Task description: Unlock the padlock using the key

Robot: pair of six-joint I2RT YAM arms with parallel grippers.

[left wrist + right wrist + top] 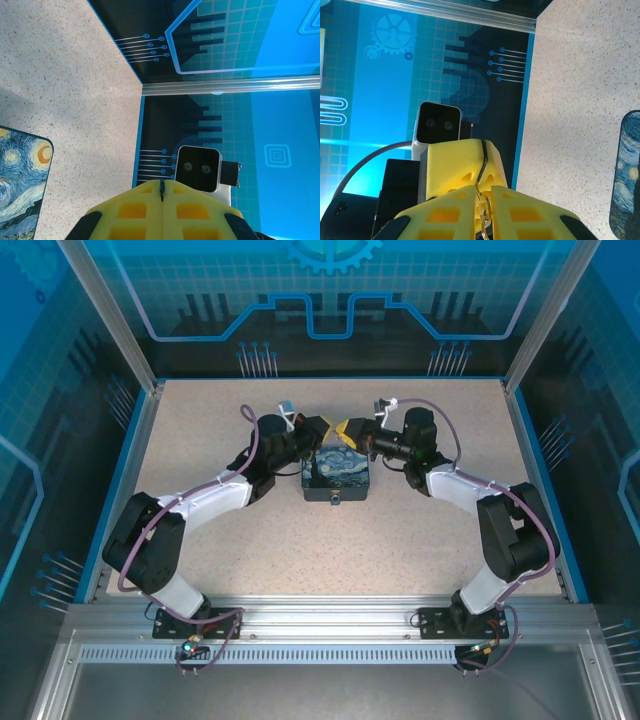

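Note:
My two grippers meet tip to tip above the far edge of the dark-blue box (337, 472). The left gripper (331, 426) (162, 184) is shut, and a thin dark sliver of metal, the key (161, 188), is pinched at its fingertips. In the right wrist view, the right gripper (351, 427) (483, 191) is closed to a narrow gap on a small silvery piece with a thin loop, the key (483, 212). The left fingers (455, 165) press right against it. The padlock hangs at the front of the box.
The night-sky box (20, 175) (627, 170) lies flat on the speckled table just below the grippers. Blue enclosure walls (330, 310) and aluminium posts stand around the table. Each wrist camera faces the other arm's camera (198, 168).

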